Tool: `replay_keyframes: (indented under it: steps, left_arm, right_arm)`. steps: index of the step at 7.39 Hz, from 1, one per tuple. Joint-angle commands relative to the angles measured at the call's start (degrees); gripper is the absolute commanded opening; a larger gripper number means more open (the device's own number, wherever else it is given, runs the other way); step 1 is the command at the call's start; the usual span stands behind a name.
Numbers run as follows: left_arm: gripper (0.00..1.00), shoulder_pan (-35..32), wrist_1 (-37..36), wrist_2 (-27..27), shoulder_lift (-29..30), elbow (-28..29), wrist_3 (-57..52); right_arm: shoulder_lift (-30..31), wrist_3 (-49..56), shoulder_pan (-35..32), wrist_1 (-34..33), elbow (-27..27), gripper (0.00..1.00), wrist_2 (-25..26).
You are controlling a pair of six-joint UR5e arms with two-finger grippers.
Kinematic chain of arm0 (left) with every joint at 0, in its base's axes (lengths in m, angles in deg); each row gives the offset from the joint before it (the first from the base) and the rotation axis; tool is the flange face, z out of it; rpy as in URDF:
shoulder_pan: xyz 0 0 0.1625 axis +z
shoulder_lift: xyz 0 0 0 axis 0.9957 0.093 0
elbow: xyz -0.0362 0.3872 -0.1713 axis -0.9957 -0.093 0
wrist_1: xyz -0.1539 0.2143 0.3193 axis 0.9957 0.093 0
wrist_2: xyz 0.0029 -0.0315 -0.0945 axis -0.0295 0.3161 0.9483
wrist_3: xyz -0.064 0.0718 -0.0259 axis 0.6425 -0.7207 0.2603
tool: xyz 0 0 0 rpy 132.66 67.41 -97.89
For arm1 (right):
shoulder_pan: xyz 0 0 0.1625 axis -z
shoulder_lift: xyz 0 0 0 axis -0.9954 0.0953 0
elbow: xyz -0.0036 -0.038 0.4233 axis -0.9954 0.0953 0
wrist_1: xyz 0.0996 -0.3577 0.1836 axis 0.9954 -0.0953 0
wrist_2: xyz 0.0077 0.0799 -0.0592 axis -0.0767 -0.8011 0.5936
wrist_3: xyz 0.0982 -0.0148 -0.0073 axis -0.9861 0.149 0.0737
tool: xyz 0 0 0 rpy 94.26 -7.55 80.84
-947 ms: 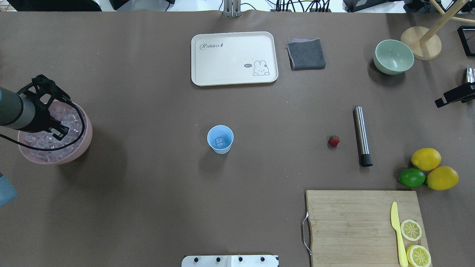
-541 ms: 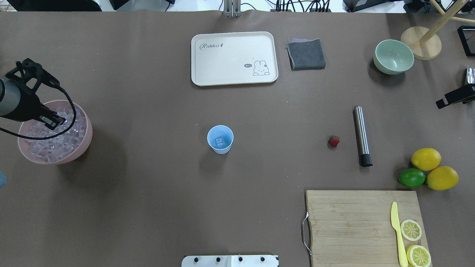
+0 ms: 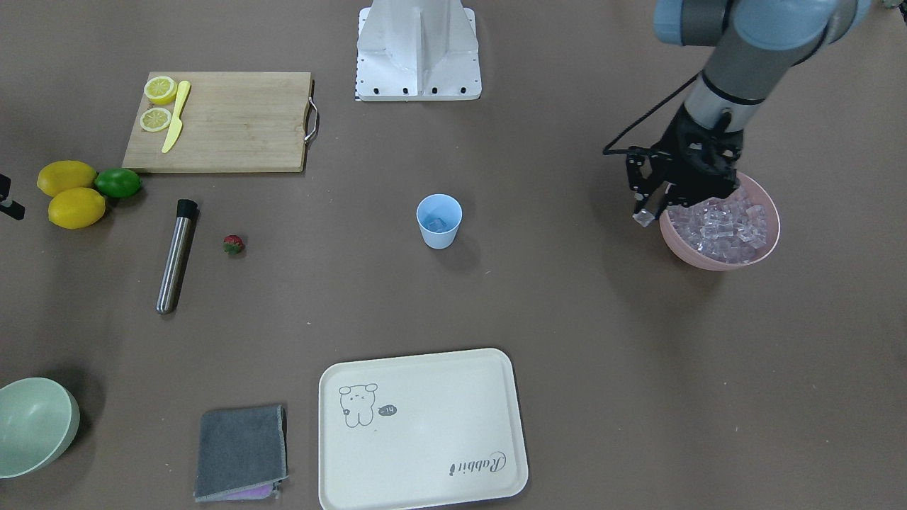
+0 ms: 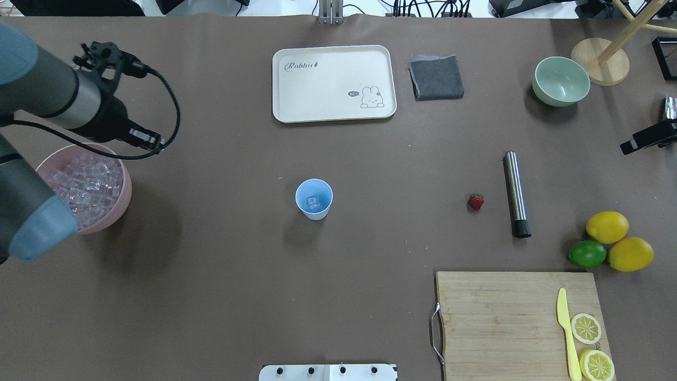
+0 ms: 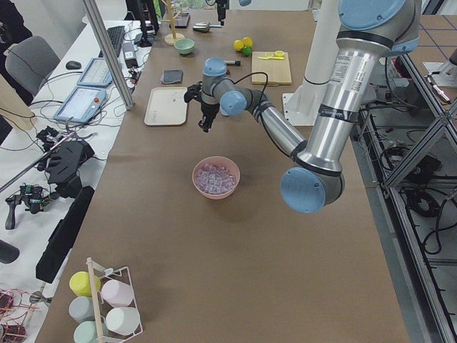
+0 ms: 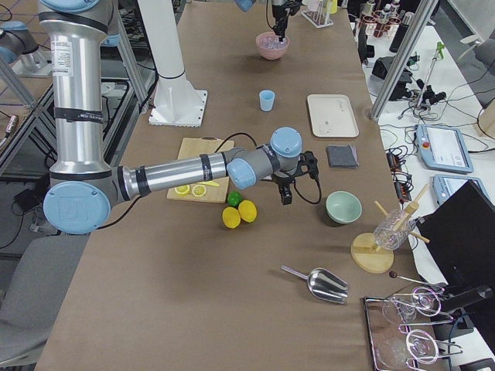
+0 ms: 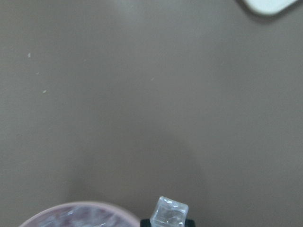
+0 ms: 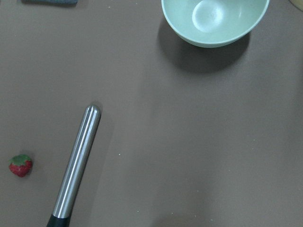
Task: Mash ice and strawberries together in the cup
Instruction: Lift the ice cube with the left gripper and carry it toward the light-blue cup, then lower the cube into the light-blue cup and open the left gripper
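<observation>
- Left end effector (image 3: 645, 212) hangs in the air just beside the pink bowl (image 3: 708, 256) and pinches one ice cube (image 7: 169, 213).
- Right end effector (image 6: 286, 195) hangs over the desk (image 4: 211, 291) near the lemons (image 6: 247, 210). It is open.
- That pink bowl is full of ice (image 3: 723, 227).
- Standing in the middle of the desk, the blue cup (image 4: 316, 212) has one more cube (image 4: 313, 201) inside.
- Well apart from the cup, the red strawberry (image 4: 476, 201) lies on the desk beside a metal stick (image 4: 515, 193).

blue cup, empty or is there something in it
Not empty: the overhead view shows one ice cube at the bottom of the cup, nothing else.
</observation>
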Motion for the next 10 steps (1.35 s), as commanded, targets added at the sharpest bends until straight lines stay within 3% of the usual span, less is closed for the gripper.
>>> replay_keyframes:
  steps: [1, 3, 4, 8, 9, 10]
  left_arm:
    - [0.00, 5.55, -4.68, -0.40, 9.99, 2.30, 12.97]
    - [0.00, 10.56, -4.61, -1.97, 16.59, 7.21, 20.38]
    - [0.00, 13.54, -4.09, -5.29, 18.28, 8.89, 20.58]
    - [0.00, 15.07, 1.19, -5.94, 21.37, 16.11, 20.49]
    - [0.45, 15.50, 1.28, -5.94, 21.37, 16.29, 20.49]
    - [0.95, 15.86, 1.98, -5.94, 21.37, 16.37, 20.40]
  right_arm:
    - [-0.28, 0.01, -0.08, -0.01, -0.02, 1.00, 0.34]
    - [-0.20, 0.01, 0.00, -0.01, -0.11, 1.00, 0.51]
    - [-0.02, 0.01, -0.08, 0.16, -0.11, 1.00, 0.52]
    - [-0.19, 0.01, 0.00, -0.01, -0.37, 1.00, 0.43]
    - [-0.19, 0.01, -0.08, -0.10, -0.37, 1.00, 0.34]
    - [-0.28, 0.01, 0.00, -0.10, -0.37, 1.00, 0.25]
